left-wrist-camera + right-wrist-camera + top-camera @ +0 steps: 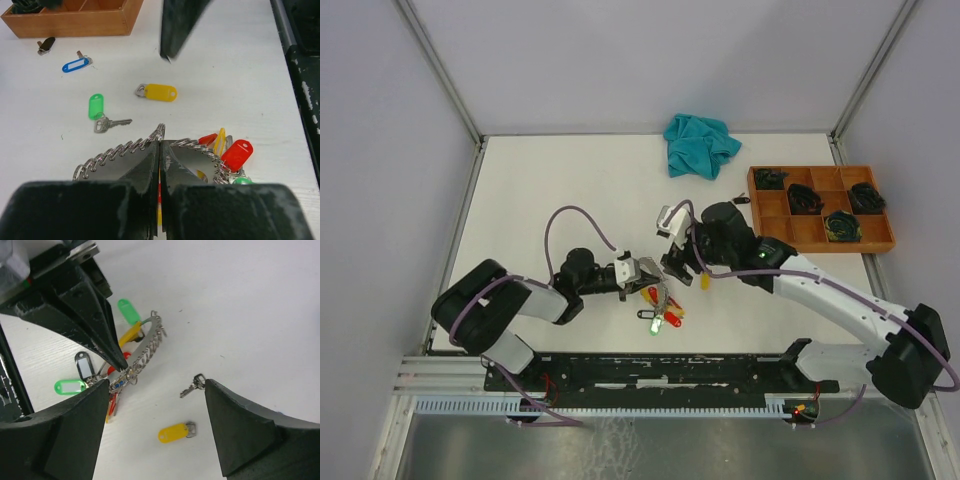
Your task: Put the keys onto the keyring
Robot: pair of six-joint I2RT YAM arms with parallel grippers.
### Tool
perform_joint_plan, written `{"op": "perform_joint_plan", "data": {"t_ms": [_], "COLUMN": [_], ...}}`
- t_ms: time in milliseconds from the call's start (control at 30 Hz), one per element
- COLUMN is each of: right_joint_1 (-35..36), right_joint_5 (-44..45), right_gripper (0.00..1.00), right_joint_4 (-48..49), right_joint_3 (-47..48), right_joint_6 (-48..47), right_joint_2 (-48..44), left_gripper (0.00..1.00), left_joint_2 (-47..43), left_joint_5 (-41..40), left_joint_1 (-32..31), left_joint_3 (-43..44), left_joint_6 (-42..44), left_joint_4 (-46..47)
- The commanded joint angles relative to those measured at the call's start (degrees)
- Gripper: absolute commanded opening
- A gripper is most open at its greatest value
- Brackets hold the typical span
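Note:
My left gripper (160, 146) is shut on the keyring (120, 150), a silver ring lined with small loops, and holds it low over the table. Several keys with red (237, 154), yellow and green tags hang on it at the right. In the right wrist view the keyring (145, 355) sits in the left fingers (95, 320). My right gripper (156, 390) is open and empty above a loose yellow-tagged key (175, 432). A loose green-tagged key (96, 106) and a blue-tagged key (75, 65) lie farther off. In the top view the grippers (645, 272) (685, 264) almost meet.
A wooden compartment tray (775, 208) with dark items stands at the back right; it also shows in the left wrist view (70, 22). A teal cloth (700, 143) lies at the back. A black-tagged key lies near the tray.

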Motion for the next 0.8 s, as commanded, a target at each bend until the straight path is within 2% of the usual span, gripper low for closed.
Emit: {"op": "perform_joint_plan", "data": {"t_ms": [0,100,167,200,267,333,467,667,767], "right_joint_1": [0.3,0.3,0.3,0.3,0.3,0.3,0.3,0.3,0.3], "right_joint_5": [7.5,6.0,3.5,2.2,1.0,-0.5,-2.4,-5.8,-8.8], "right_gripper": [0.84,0.81,0.78,0.79,0.92,0.95,0.91,0.90,0.86], "right_joint_4": [-4.0,-4.4,-0.9,1.3,1.5,-1.1,-3.4,8.5,10.4], "right_joint_3": [5.1,5.1,1.8,0.3,-2.0,-3.1,-4.8,-13.0,-14.5], "right_joint_6": [0.9,-1.6,-4.2,-4.7,-6.3,-10.2,-16.6,-22.3,-25.4], "right_joint_2": [-5.1,-7.6,-9.4,-10.4,-11.9,-12.1,-10.3,-9.6,-6.6], "left_gripper": [0.03,0.03,0.03,0.03,0.03,0.03,0.03,0.03,0.03], "left_joint_2": [-3.5,-4.9,-5.6,-6.0,-6.8,-7.7,-9.0,-11.0,-11.4], "left_joint_5": [-6.2,-9.8,-11.3,-11.9,-13.7,-15.4,-19.2,-23.1,-23.4], "left_joint_1": [-2.1,-3.7,-4.3,-4.4,-5.0,-5.6,-6.4,-7.8,-8.4], "left_joint_3": [0.6,0.8,1.0,1.1,1.5,2.2,3.7,4.3,4.7], "left_joint_6": [8.3,11.0,11.6,11.9,12.5,13.4,13.9,14.8,14.7], "left_joint_4": [-4.1,-6.8,-8.1,-8.9,-10.5,-13.2,-18.1,-21.6,-22.4]}}
